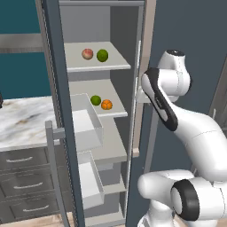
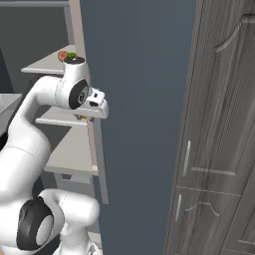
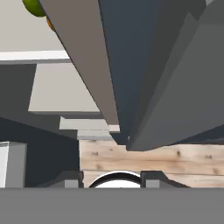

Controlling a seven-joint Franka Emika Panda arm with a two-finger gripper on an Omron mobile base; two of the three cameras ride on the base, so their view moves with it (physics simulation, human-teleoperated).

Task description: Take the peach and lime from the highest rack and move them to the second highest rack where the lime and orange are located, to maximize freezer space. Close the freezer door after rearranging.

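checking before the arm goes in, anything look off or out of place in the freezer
Nothing looks spilled, tipped or damaged. The peach and lime sit side by side on the top rack; a second lime and an orange sit on the rack below. The freezer door stands open.

A marble counter (image 1: 22, 117) stands at the left, and under it there are grey drawers (image 1: 24, 177) with light handles. Behind the counter the wall (image 1: 20, 66) is teal. At the right side a tall dark wood cabinet (image 2: 224, 139) has thin metal handles. The floor (image 3: 148, 159) is light wooden planks.
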